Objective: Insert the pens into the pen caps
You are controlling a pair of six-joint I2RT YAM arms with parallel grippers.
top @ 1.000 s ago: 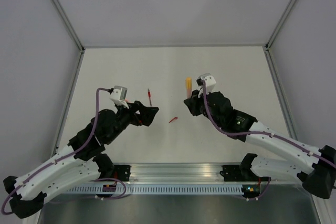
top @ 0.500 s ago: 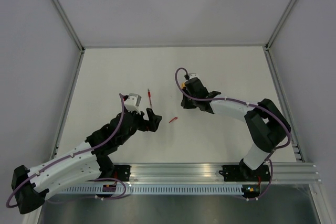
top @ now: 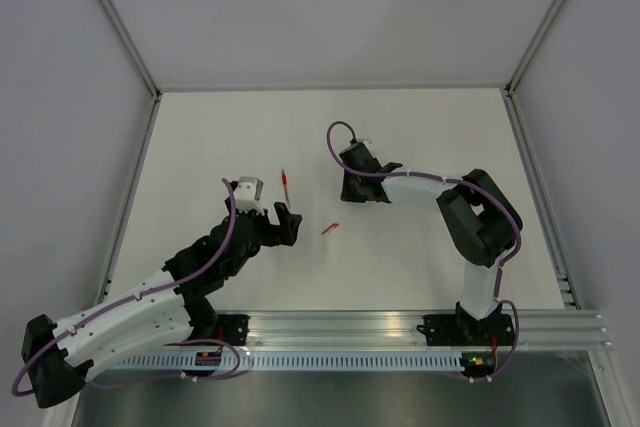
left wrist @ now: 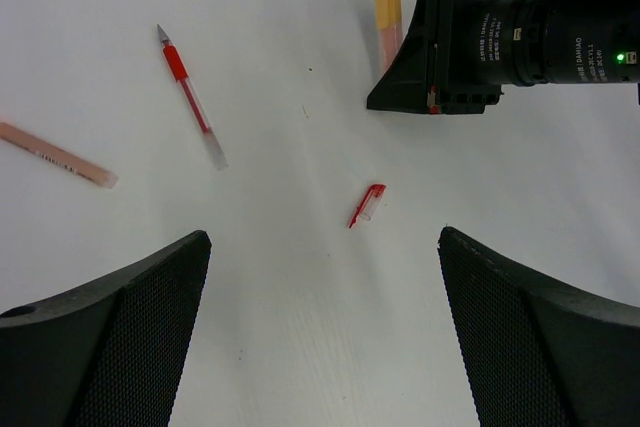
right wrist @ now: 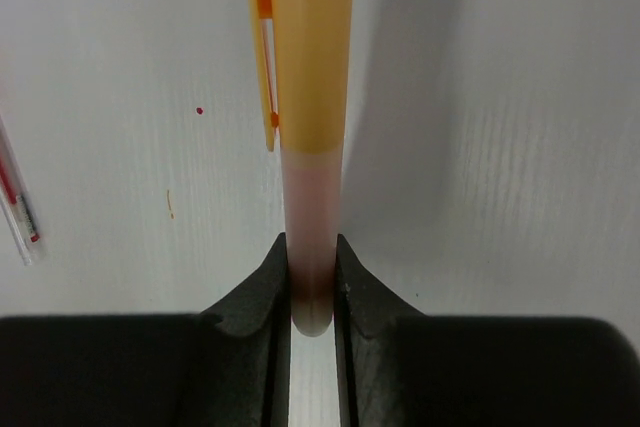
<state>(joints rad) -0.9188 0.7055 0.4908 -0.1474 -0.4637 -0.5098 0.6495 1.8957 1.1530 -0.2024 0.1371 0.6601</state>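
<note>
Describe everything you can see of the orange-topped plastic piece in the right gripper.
The orange-topped plastic tube is straight and slim. It has an opaque orange upper section with a side clip, then a pale pink translucent lower section. The right gripper is shut on that pale end, clamping it from both sides, and the orange part sticks out past the fingertips. It sits close over the white table; whether it touches the surface cannot be told.

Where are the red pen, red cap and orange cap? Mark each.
red pen (left wrist: 191, 99), left wrist view, mid-barrel.
red cap (left wrist: 366, 206), left wrist view, its middle.
orange cap (right wrist: 310, 47), right wrist view, body beside the clip.
</note>
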